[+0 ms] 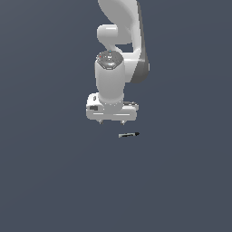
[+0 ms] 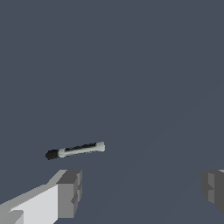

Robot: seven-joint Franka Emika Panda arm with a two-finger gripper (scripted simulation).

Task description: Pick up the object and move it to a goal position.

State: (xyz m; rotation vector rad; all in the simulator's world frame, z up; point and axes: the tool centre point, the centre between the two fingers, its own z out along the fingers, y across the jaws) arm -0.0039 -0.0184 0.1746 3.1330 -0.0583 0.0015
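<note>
The object (image 1: 128, 135) is a tiny thin stick, light grey with a black tip, lying flat on the dark surface. In the wrist view the object (image 2: 75, 150) lies apart from both fingers, nearer to one grey fingertip (image 2: 69, 194) than to the other. My gripper (image 1: 112, 122) hangs open well above the surface, close behind the object and a little toward the exterior view's left of it. Nothing is between the fingers, and the gripper (image 2: 140, 190) spans about as wide as the stick is long.
The white arm (image 1: 120, 41) rises behind the gripper toward the top of the exterior view. A plain dark grey-blue surface (image 1: 54, 181) fills everything around the stick.
</note>
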